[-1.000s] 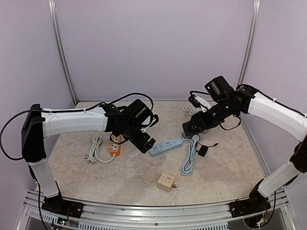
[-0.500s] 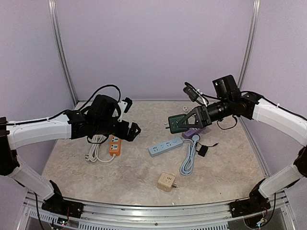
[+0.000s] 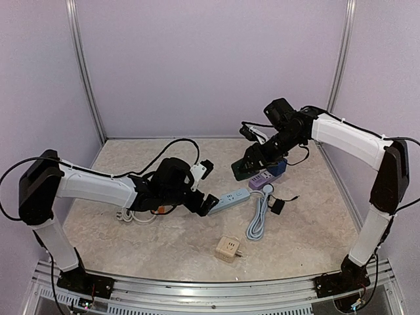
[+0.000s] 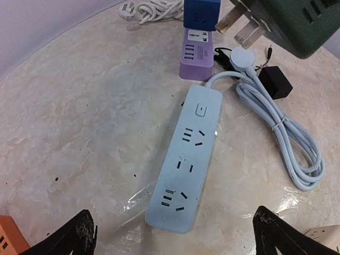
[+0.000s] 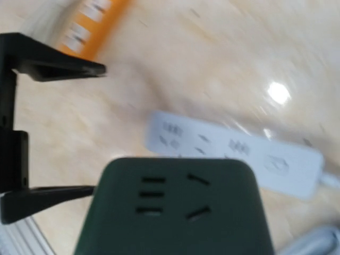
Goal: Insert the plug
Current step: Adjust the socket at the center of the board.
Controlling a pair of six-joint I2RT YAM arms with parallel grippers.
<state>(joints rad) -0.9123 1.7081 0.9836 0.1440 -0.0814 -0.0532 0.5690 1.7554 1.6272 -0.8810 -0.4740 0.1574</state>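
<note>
Three strips are counted on the bench: a blue strip at the centre, a purple strip at its 1 o'clock and an orange strip at its 9 o'clock. One switch and three socket groups are seen on the blue strip. The print on it and on the purple strip is too small to be read. Two cubes are counted: a blue cube at the far end of the purple strip, and a beige cube at 6 o'clock of the blue strip. One black adapter lies at 3 o'clock, beside the blue strip's coiled cable.

The plug, dark green with metal prongs, is pinched in the right gripper. It is held above the bench at 1 o'clock of the blue strip, close by the purple strip. The left gripper is spread wide, and the blue strip's near end is seen between its fingers.
</note>
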